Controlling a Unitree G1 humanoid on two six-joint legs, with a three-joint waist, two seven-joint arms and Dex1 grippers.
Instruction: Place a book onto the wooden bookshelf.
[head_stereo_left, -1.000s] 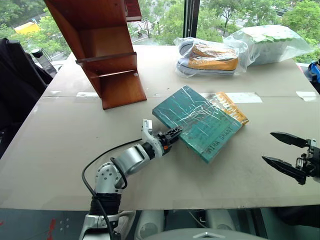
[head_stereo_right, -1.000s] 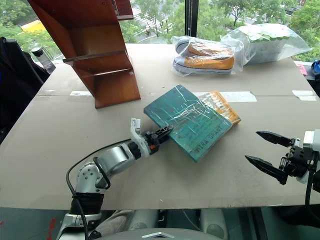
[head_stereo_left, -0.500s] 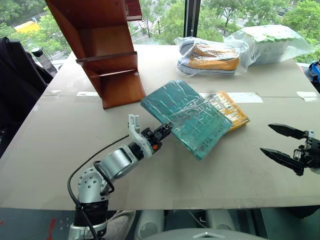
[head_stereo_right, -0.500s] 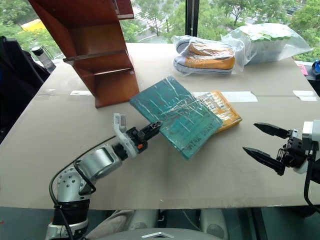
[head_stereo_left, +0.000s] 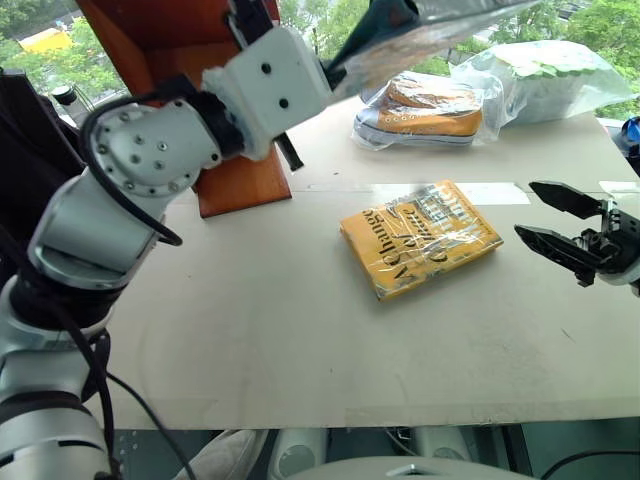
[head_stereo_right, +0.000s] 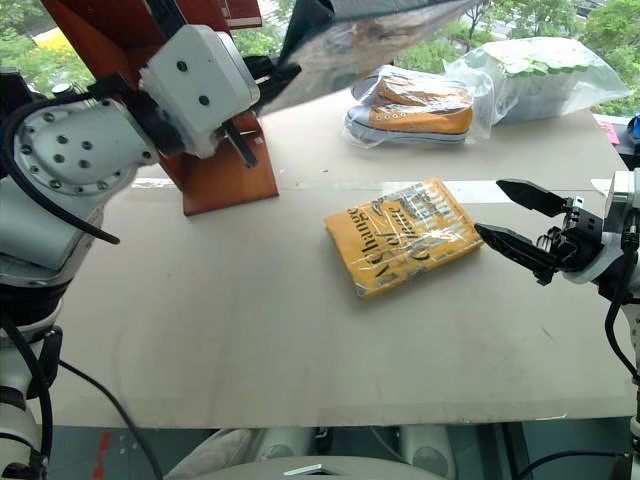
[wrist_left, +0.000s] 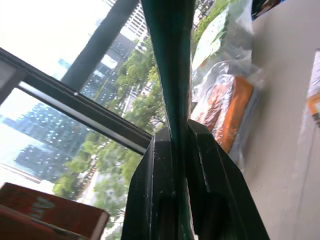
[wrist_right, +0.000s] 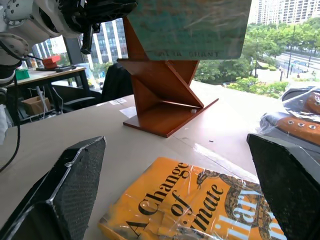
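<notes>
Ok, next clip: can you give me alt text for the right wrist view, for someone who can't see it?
A teal-green plastic-wrapped book is held up in the air by the left end effector in front of a slanted reddish-brown wooden bookshelf. Below it, between the right end effector's two open black fingers, a yellow-orange wrapped book lies on the beige table.

I've brought my left gripper up off the worktop and rolled its wrist over; the book came with it, pinched edge-on in those jaws, and now hangs high in the air by the wooden bookshelf instead of lying flat. With it lifted away, the yellow-orange book it was resting on is uncovered. My right gripper has risen and moved in, so that book now lies just beside its spread jaws.
</notes>
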